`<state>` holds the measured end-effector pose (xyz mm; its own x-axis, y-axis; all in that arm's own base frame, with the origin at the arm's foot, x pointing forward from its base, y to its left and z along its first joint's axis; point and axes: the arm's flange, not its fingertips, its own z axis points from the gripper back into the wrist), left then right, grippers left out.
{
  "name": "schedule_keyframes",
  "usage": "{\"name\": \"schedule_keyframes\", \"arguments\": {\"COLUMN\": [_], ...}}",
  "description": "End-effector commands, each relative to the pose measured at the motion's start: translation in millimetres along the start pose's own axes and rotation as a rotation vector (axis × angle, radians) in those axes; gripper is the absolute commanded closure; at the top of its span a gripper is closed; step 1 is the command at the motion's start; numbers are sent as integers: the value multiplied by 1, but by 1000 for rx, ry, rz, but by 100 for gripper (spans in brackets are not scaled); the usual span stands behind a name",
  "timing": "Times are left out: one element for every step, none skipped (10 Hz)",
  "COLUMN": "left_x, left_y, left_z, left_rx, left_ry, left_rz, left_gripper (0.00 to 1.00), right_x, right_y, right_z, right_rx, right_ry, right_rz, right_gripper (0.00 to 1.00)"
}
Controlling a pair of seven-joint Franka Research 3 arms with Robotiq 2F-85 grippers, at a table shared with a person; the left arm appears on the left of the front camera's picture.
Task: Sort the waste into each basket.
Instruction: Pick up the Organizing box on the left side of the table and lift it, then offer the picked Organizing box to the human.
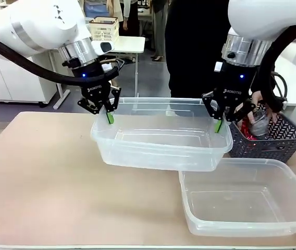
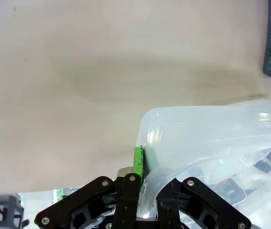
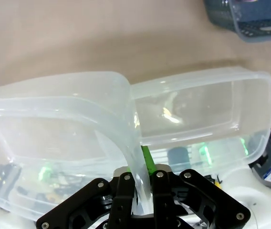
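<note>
Left gripper (image 1: 109, 116) clamped on the left end rim of a clear tub (image 1: 158, 151); right gripper (image 1: 218, 124) clamped on its right end rim. Tub hangs between them, level, mid-table, its near right corner over the far left rim of the second clear tub (image 1: 242, 213), which rests on the table (image 1: 38, 177) at near right. Far right: dark grey lattice basket (image 1: 273, 147) holding red wrappers (image 1: 246, 130) and a clear bottle (image 1: 260, 125); person's hand (image 1: 257, 100) just above it.

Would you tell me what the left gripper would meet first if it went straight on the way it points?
The left gripper, shut on the wall of the raised tub, points down at the bare table; the tub's base would probably touch first.
</note>
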<state>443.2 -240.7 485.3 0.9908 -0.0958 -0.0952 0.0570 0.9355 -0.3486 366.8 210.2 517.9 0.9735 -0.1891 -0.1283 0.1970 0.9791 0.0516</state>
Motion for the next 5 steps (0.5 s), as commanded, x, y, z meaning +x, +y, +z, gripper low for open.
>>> {"name": "schedule_keyframes", "arguments": {"left_x": [-4, -4, -4, -4, -4], "left_y": [3, 3, 3, 3, 3], "left_z": [12, 12, 12, 12, 12], "left_rx": [-23, -23, -23, -23, -23], "left_ry": [-20, -20, -20, -20, -20], "left_rz": [23, 23, 23, 23, 23], "left_gripper": [95, 95, 95, 95, 95], "right_x": [-2, -2, -2, -2, -2], "right_y": [3, 3, 3, 3, 3], "right_z": [0, 0, 0, 0, 0], "right_rx": [-14, -14, -14, -14, -14], "right_ry": [10, 10, 10, 10, 10], "right_rz": [14, 14, 14, 14, 14], "right_gripper": [96, 96, 96, 96, 96]}}
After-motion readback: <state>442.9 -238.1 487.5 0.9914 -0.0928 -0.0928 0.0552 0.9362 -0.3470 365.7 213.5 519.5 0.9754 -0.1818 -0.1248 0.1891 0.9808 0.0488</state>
